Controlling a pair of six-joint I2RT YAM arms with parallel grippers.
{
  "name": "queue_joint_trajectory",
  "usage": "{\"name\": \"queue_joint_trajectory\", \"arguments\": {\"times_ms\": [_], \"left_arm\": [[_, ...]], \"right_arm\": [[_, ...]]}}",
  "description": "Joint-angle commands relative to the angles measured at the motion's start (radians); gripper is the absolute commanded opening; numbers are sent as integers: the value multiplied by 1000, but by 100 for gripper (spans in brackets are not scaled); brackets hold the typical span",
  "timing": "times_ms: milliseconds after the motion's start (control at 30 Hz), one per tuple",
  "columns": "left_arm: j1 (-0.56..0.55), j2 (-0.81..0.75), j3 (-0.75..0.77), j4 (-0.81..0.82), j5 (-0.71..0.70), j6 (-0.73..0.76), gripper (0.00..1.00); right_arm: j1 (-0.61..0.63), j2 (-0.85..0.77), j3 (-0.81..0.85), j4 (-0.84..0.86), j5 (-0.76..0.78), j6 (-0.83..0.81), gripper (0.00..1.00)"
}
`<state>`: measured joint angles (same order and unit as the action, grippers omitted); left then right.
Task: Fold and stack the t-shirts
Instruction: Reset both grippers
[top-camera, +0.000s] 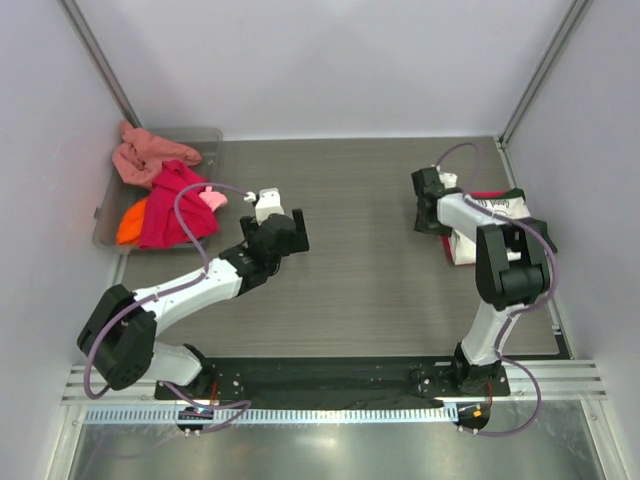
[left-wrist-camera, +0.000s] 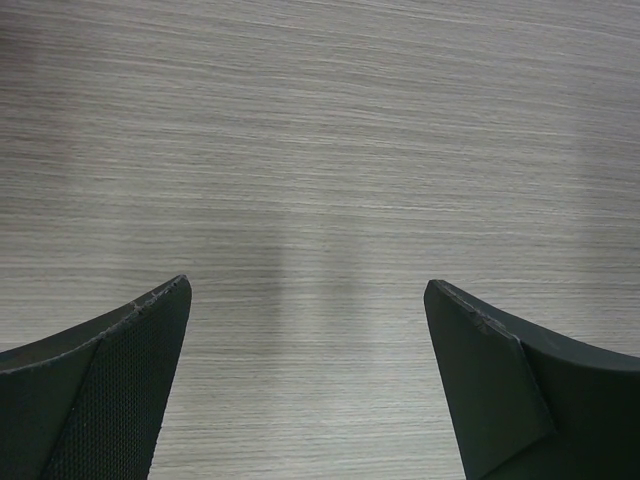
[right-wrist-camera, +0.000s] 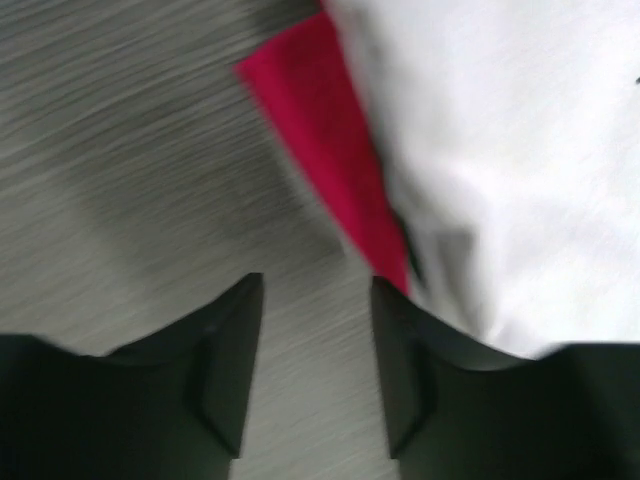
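As neither pincer holds anything, we judge that the task is between two shirts: one is laid down and the next is not yet fetched. The right pincer (right-wrist-camera: 316, 283) stands partly open over the bare table (top-camera: 360, 200), just beside the stack at the right side. There the cream-white shirt (right-wrist-camera: 500, 150) lies folded on the crimson shirt (right-wrist-camera: 320, 130), whose corner sticks out from under it. The left pincer (left-wrist-camera: 308, 283) is spread fully wide over the middle of the table, with only wood grain between its jaws.

More shirts lie heaped in the tray (top-camera: 100, 215) at the far left corner: a salmon shirt (top-camera: 145, 150), a magenta shirt (top-camera: 165, 205), an orange shirt (top-camera: 130, 222) and a light pink shirt (top-camera: 212, 198). The next move, we think, calls for the left arm to reach the tray and take one shirt alone, without dragging the others.
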<state>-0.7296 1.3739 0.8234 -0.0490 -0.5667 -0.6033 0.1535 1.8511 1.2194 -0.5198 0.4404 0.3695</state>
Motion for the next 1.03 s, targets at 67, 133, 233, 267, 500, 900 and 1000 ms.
{"name": "queue_joint_trajectory", "arguments": {"times_ms": [67, 133, 233, 267, 500, 900, 1000], "left_arm": [[2, -85, -52, 44, -64, -36, 100], [2, -113, -85, 73, -79, -49, 99], [4, -133, -110, 115, -71, -39, 100], [4, -140, -118, 123, -67, -36, 100], [4, -125, -138, 205, 30, 3, 100], [2, -95, -127, 242, 160, 20, 100], [4, -90, -122, 232, 145, 22, 100]], "right_arm": [[259, -355, -150, 202, 101, -20, 63], [338, -439, -255, 318, 101, -26, 69], [417, -582, -403, 463, 162, -21, 80], [463, -607, -444, 502, 165, -21, 84], [512, -636, -652, 727, 87, -21, 100], [514, -687, -753, 836, 67, 9, 100], [515, -679, -762, 854, 47, 20, 100]]}}
